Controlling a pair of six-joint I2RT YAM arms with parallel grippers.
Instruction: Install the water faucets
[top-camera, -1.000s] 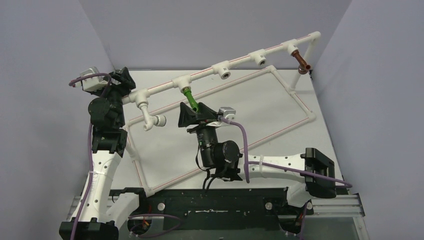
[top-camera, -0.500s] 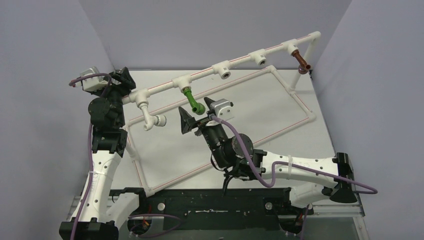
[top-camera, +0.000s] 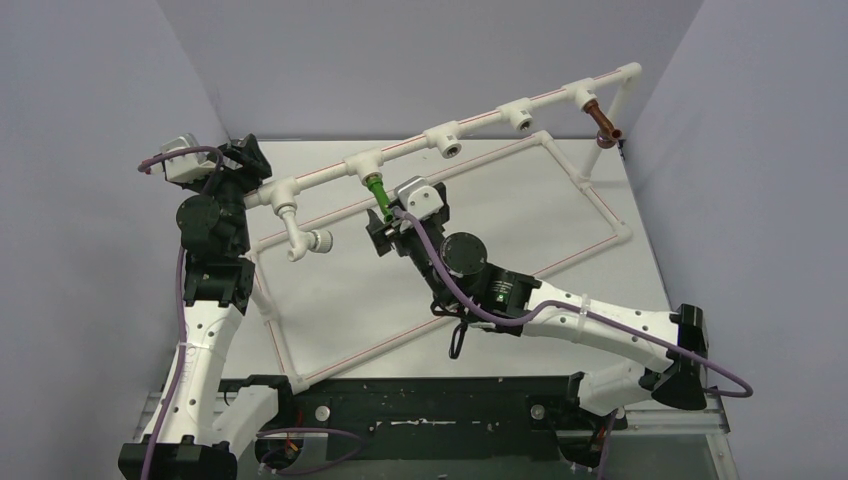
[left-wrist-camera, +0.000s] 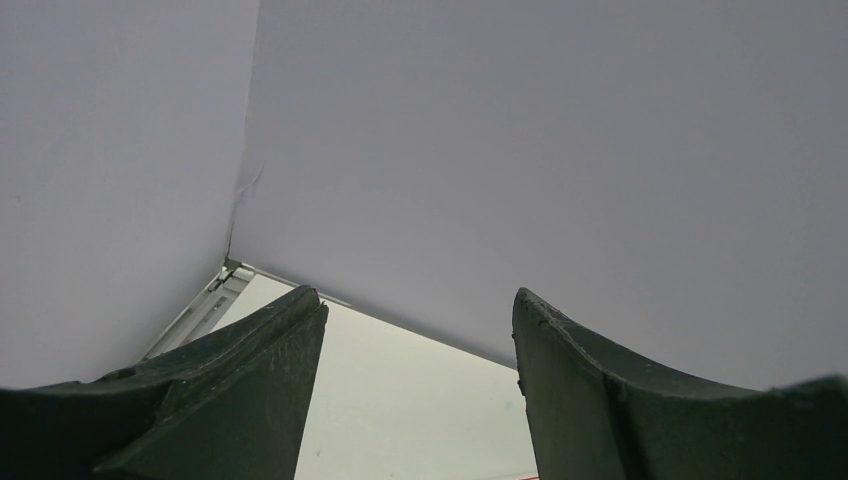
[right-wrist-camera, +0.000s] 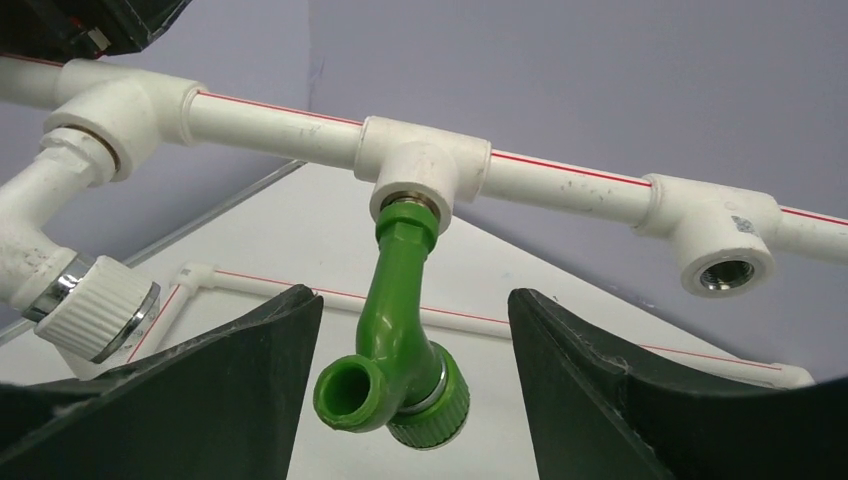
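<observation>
**Green faucet** (right-wrist-camera: 395, 330): hangs by its stem from a tee socket (right-wrist-camera: 425, 170) on the upper pipe (right-wrist-camera: 280, 118), with the bent spout pointing down and towards the camera. We judge it entered in the socket. We cannot tell whether it is fully tight.

**Right end effector** (right-wrist-camera: 415, 300): fingers spread to either side of the green faucet. A gap shows on both sides and nothing is gripped. We judge it is placed there to close on the body and turn it home.

**Reddish-brown faucet** (top-camera: 603, 120): hangs from the last tee at the far right of the pipe, well apart from both arms.

**Left end effector** (left-wrist-camera: 415, 300): fingers apart and empty, held beside the pipe's left end above the surface (top-camera: 500, 210). We take it as standing by.

**Open sockets**: two between the faucets.
</observation>
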